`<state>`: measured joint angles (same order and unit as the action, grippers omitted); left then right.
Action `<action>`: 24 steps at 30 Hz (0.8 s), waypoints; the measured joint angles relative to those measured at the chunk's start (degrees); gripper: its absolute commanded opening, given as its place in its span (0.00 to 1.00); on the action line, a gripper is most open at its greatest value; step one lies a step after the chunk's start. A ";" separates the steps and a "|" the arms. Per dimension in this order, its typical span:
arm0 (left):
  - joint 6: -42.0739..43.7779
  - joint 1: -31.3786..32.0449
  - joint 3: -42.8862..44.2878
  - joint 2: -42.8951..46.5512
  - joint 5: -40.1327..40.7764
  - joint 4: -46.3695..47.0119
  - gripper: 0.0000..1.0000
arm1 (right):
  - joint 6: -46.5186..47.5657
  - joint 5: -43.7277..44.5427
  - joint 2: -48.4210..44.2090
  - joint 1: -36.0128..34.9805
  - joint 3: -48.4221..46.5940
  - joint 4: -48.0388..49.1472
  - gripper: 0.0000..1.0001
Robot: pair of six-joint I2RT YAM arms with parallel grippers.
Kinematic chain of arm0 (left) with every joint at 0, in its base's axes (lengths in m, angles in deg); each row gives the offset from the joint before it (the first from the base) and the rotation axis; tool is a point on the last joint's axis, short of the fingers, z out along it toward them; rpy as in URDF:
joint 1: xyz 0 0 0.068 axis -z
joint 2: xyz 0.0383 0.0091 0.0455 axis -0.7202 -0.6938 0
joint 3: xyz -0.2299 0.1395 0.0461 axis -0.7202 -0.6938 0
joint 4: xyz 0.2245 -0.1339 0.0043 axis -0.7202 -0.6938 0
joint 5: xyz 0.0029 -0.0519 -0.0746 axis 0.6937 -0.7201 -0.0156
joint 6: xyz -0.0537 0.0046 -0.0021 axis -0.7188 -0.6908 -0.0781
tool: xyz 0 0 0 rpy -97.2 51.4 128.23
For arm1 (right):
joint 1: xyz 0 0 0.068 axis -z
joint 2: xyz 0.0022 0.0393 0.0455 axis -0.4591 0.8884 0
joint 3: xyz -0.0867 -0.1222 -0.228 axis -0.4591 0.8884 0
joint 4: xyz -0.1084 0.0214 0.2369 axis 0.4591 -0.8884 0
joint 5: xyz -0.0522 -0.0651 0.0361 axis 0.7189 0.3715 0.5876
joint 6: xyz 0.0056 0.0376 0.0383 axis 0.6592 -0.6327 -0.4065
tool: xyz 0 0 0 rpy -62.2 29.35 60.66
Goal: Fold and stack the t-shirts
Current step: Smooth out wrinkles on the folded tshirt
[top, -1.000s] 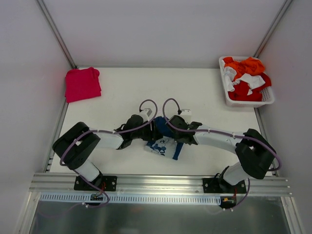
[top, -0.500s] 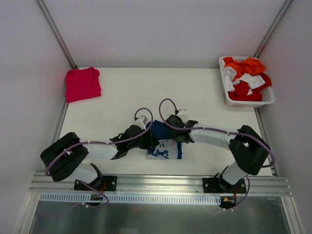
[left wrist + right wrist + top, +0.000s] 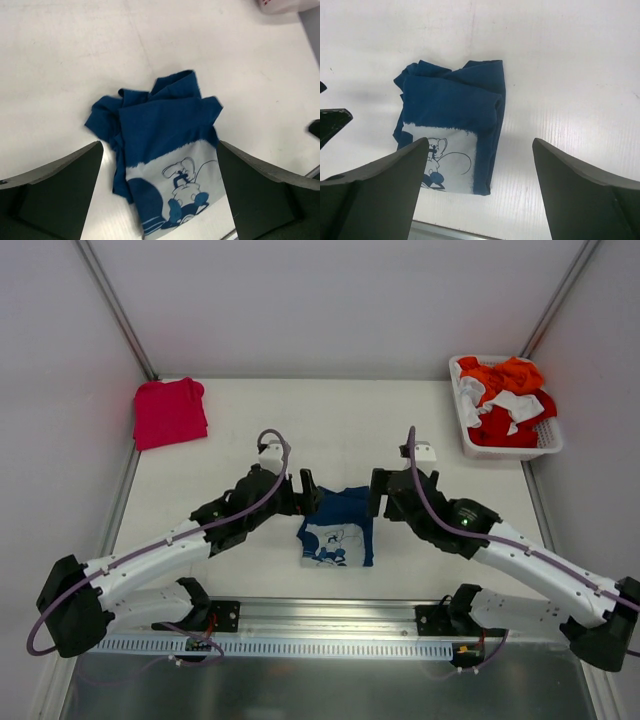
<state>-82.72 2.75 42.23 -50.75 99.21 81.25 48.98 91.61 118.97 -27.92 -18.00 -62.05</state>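
A navy blue t-shirt (image 3: 337, 527) lies folded into a small rectangle near the table's front edge, its white cartoon print facing up. It shows in the left wrist view (image 3: 160, 135) and the right wrist view (image 3: 452, 107) too. My left gripper (image 3: 308, 489) hovers open just left of its far edge, holding nothing. My right gripper (image 3: 378, 490) hovers open just right of that edge, also empty. The pinkish-red t-shirt (image 3: 169, 411) lies folded at the table's far left corner.
A white basket (image 3: 545, 443) holding orange, red and white cloth stands at the far right corner. A metal rail (image 3: 330, 612) runs along the table's near edge, with both arm bases bolted to it.
Both grippers have let go of the navy t-shirt, opened and pulled up and apart to either side. The shirt now lies flat as a folded rectangle.
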 measured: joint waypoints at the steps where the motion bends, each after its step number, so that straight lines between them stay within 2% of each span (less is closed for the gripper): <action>1: 0.04 0.00 -0.07 0.24 0.04 -1.20 0.99 | 0.00 -0.11 -1.57 0.02 0.04 -0.98 0.90; 3: 0.00 0.00 -1.03 -0.15 -0.07 -2.62 0.99 | -0.11 -0.48 -3.67 0.02 0.98 -1.81 0.90; 8: -0.94 0.00 -6.49 -3.91 -1.42 -5.81 0.99 | -1.77 -1.99 -4.87 0.02 7.50 -3.06 0.99; 15: -2.49 0.00 -11.26 -5.70 -3.52 -6.38 0.99 | -3.76 -6.10 -7.63 1.16 17.64 -0.87 0.99; 24: -3.21 0.00 -13.05 -6.93 -8.76 1.57 0.99 | -4.39 -10.80 -8.13 4.57 22.86 6.88 0.99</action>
<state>-85.93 2.75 29.19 -57.67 90.45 82.83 44.59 80.82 110.84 -23.35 4.87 -55.17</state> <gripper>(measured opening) 0.991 0.993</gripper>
